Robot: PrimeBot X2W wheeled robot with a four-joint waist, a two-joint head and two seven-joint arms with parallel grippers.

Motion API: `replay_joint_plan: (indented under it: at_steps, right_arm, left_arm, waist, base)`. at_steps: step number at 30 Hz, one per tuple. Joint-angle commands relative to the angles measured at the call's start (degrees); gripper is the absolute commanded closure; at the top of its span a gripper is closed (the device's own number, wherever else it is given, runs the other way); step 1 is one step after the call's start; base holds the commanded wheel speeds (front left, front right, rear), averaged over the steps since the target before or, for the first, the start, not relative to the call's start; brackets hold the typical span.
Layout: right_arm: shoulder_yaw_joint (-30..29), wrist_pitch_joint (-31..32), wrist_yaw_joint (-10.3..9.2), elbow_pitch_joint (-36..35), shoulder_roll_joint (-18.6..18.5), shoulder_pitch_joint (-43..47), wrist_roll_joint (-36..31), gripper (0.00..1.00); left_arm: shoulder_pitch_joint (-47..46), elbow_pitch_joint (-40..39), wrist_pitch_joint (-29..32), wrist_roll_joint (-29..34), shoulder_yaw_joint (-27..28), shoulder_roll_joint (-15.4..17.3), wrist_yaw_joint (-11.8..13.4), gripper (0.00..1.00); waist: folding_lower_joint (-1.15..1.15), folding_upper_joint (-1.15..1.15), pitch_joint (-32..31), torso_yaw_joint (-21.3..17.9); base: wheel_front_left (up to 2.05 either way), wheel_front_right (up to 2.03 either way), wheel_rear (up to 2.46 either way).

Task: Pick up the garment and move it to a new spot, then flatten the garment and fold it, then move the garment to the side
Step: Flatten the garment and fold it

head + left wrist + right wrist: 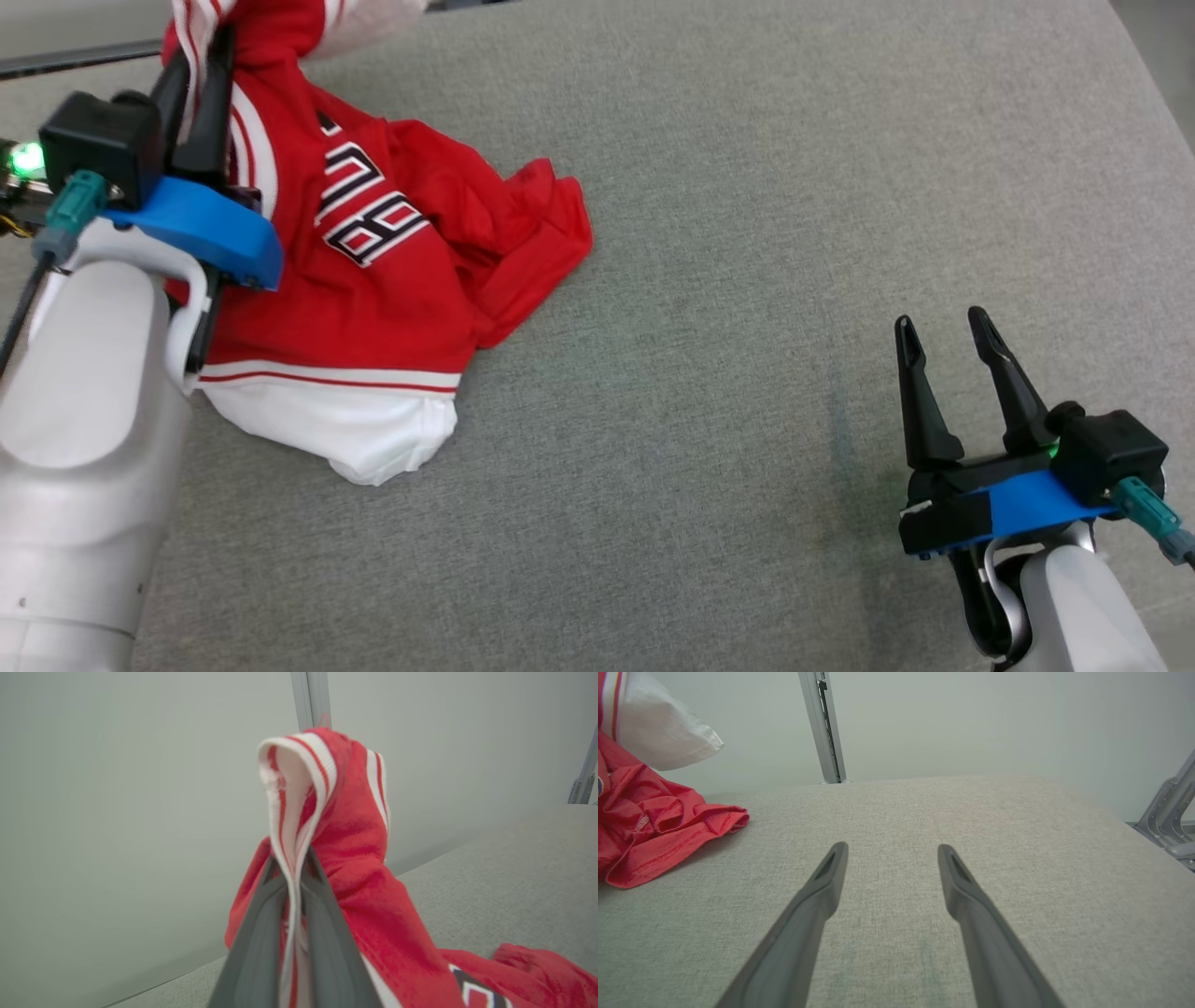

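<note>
The garment [392, 261] is a red jersey with white trim and a black-and-white number, crumpled at the upper left of the grey surface. My left gripper [201, 70] is shut on its striped white-and-red edge and holds that part lifted; in the left wrist view the trim [292, 812] stands up pinched between the two dark fingers, and the garment [369, 891] drapes down to the right. My right gripper [948, 341] hovers open and empty at the lower right, well apart from the garment. In the right wrist view the garment [649, 821] lies at the far left, beyond the open gripper [891, 851].
The grey fabric surface [747, 233] stretches wide to the right of the garment. A pale wall and a metal post [822, 728] stand behind its far edge. Metal frame legs [1167, 816] show at the right.
</note>
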Motion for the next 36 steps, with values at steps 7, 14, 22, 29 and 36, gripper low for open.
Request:
replay_joint_plan:
  at_steps: [7, 14, 22, 29, 36]
  right_arm:
    - [-0.03, -0.17, 0.01, -0.68, -0.01, -2.42, 0.49, 0.0]
    - [0.02, -0.17, 0.01, -0.71, 0.22, -3.05, 0.28, 0.0]
    - [-0.42, -0.17, 0.01, -0.18, 0.67, -1.53, 0.1, 0.0]
    - [-0.15, -0.17, 0.01, 0.13, 0.7, -0.18, -0.41, 0.0]
    - [-0.65, -0.17, 0.02, 0.16, -0.11, 1.84, -0.77, 0.0]
  left_arm:
    - [-5.33, 5.16, -0.17, 1.2, 1.39, 0.92, 0.61, 1.0]
    - [-4.74, 7.38, -0.17, 1.85, 2.32, 0.2, 1.38, 0.0]
    - [3.51, -1.69, -0.17, 1.57, 6.71, -0.46, 2.52, 0.0]
    - [14.16, -13.51, -0.17, 2.44, 11.72, -3.25, 3.88, 0.0]
    - [24.53, -22.47, -0.16, 4.42, 15.93, -7.51, 4.55, 0.0]
  waist:
    - [-0.01, -0.01, 2.76, -1.5]
    - [-0.01, -0.01, 3.26, -2.29]
    - [-0.01, -0.01, 0.22, -1.11]
    - [-0.01, -0.01, -3.13, 1.83]
    - [-0.01, -0.01, -6.66, 5.43]
  base:
    - [0.0, 0.0, 0.0]
    - [0.0, 0.0, 0.0]
    - [0.0, 0.0, 0.0]
    - [0.0, 0.0, 0.0]
    - [0.0, 0.0, 0.0]
